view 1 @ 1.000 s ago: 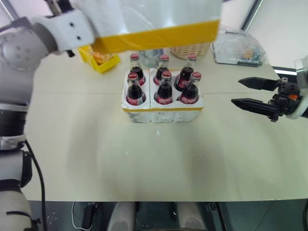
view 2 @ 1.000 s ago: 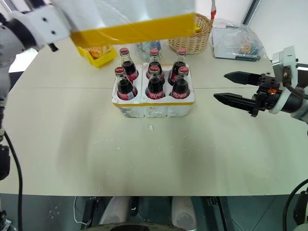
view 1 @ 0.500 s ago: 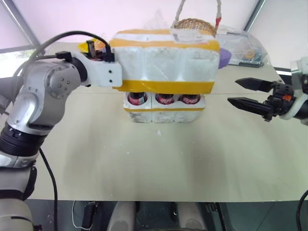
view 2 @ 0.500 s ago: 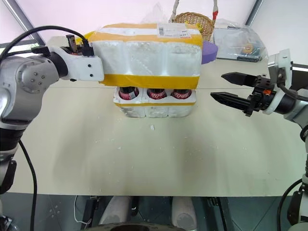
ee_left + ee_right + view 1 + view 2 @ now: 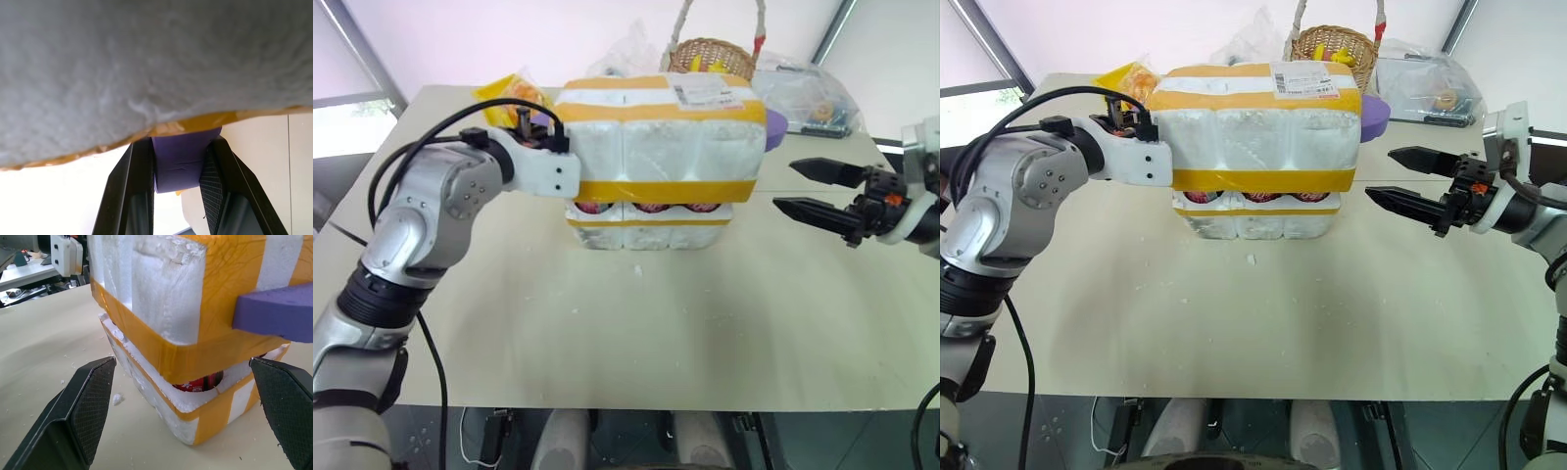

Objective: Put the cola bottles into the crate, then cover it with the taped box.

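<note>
Left gripper (image 5: pixel 177 196) pinched tight on the purple rounded foam end (image 5: pixel 180 159) at the left side of the large white foam box wrapped in broad yellow tape bands (image 5: pixel 661 137). Since a second before, had swung that box down from high above the table to just over the low white foam crate with the yellow tape strip (image 5: pixel 646 227). Beneath the held box, still a narrow gap, with the red labels of the small dark cola bottles (image 5: pixel 649 207) peeking through; all bottles seated in the wells, so the loading part judged finished and the covering nearly done, needing only a last straight lowering. Lower tape band of the box not quite square with the crate rim, so a catch on the bottle caps possible.

Across the box from that grip, right gripper (image 5: pixel 1408 179) spread wide, fingers level, near the opposite purple end (image 5: pixel 1376 112) but apart from it, unmoved over that second.

Beyond the box: woven wicker basket (image 5: pixel 1334 46), small yellow plastic bin (image 5: pixel 507 93), clear plastic bags (image 5: pixel 1425 83), all well clear. White foam crumbs (image 5: pixel 1248 259) on the cream table (image 5: pixel 636 333), nothing blocking.
</note>
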`<state>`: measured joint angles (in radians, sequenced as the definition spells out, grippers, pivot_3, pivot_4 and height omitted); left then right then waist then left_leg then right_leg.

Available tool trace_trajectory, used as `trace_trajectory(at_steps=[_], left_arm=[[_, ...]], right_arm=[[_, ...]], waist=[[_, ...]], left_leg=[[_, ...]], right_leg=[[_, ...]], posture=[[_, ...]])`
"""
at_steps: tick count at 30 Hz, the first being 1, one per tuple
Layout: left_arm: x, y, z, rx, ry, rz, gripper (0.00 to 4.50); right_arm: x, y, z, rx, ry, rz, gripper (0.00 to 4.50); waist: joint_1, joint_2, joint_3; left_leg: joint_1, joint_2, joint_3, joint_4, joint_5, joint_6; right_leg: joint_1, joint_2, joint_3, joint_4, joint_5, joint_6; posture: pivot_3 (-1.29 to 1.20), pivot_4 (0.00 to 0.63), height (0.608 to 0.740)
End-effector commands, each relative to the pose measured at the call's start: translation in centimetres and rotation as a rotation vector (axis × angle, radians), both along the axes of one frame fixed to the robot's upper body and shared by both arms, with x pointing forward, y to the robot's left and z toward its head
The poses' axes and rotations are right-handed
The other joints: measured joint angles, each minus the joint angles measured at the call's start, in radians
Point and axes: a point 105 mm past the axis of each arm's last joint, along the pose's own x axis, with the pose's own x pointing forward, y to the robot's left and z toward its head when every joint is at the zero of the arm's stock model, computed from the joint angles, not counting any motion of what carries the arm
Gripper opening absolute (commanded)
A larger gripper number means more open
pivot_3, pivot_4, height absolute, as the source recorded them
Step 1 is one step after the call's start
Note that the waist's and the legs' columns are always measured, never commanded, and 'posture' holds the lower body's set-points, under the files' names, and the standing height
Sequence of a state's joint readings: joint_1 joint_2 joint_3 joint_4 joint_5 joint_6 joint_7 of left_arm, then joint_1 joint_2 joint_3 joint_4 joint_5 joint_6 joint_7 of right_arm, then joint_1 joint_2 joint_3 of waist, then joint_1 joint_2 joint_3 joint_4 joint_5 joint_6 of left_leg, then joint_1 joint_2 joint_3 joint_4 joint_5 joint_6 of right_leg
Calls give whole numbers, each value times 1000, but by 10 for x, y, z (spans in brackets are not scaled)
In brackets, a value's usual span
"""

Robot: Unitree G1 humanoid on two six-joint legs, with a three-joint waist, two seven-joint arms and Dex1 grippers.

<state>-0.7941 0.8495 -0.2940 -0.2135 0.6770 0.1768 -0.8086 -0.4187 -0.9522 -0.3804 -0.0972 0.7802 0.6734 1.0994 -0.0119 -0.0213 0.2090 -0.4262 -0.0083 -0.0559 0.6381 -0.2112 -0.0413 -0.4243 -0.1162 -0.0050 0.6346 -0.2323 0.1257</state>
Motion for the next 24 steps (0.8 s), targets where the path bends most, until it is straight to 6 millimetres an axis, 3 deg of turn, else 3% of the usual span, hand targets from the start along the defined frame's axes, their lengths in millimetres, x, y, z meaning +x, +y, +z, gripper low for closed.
trace_trajectory(at_steps=[1,3,7,14,17,19,21,24], left_arm=[[-7,-4,13,17,-81,-38,1762],[-8,-2,14,18,-89,-36,2506],[-13,-1,17,6,-110,-48,4463],[-36,22,16,-90,-21,-12,4463],[-48,35,10,-196,98,16,4463],[-64,51,-6,-274,279,32,4463],[-82,60,-18,-420,474,27,4463],[-105,63,-12,-838,757,-56,4463]], right_arm=[[-5,0,10,-13,-53,8,4500],[-5,-1,11,-21,-54,5,4500],[-6,-7,10,-41,-45,-10,4500],[-7,-17,3,-83,-13,-29,4500],[-5,-21,0,-94,-1,-38,4500],[-5,-24,-5,-124,15,-39,4500],[-4,-26,-9,-142,24,-41,4500],[-2,-27,-11,-145,26,-39,4500]], waist=[[0,0,0],[0,0,0],[-1,0,0],[-6,0,0],[-5,0,0],[-6,0,0],[-9,1,0],[-5,1,0]], left_leg=[[0,0,0,0,0,0],[0,0,0,0,0,0],[0,0,0,0,0,0],[0,0,0,1,0,0],[0,0,0,1,0,0],[0,0,0,1,0,0],[0,1,0,1,0,1],[1,1,0,2,0,1]], right_leg=[[0,0,0,0,0,0],[0,0,0,0,0,0],[0,0,0,0,0,0],[0,0,0,1,0,0],[0,0,0,1,0,0],[0,0,0,1,0,0],[0,0,0,0,0,0],[0,1,0,1,0,0]], posture=[[0,150,737],[0,150,737],[0,150,737],[0,150,737],[0,150,737],[0,150,737],[0,150,737],[0,150,737]])
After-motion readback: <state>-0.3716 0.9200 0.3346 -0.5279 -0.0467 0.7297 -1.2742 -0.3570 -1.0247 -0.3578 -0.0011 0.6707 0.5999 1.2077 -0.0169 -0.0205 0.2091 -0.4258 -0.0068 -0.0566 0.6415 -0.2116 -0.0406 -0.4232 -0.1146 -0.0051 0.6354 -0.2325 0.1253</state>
